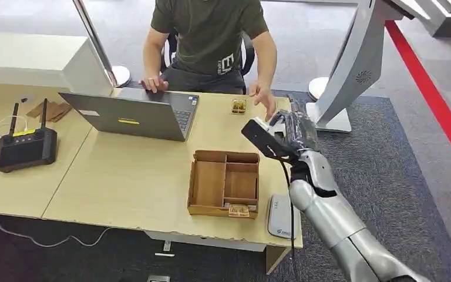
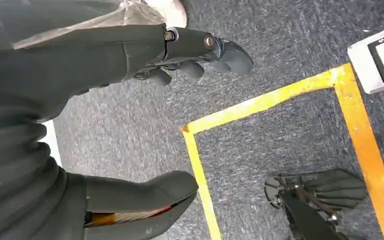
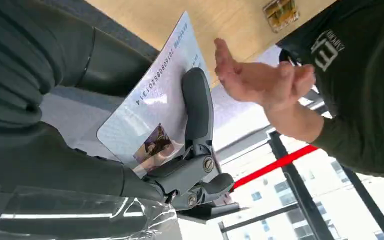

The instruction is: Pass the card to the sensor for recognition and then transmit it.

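My right hand (image 1: 292,130) is raised over the table's far right corner and pinches a white card (image 3: 150,115) with a printed number and a small photo between thumb and finger (image 3: 197,107). The card's edge (image 1: 262,123) points toward the seated person. That person's open hand (image 1: 264,97) reaches toward the card and stays a short way off it (image 3: 260,80). A flat grey card sensor (image 1: 280,216) lies at the table's front right corner, below my forearm. My left hand (image 2: 130,55) hangs over the carpet, fingers apart, holding nothing.
A wooden compartment tray (image 1: 195,187) sits to the left of the sensor. An open laptop (image 1: 135,114) stands before the person, a small wooden box (image 1: 238,106) beside it. A black router (image 1: 26,147) is at the far left. Yellow floor tape (image 2: 270,100) lies under my left hand.
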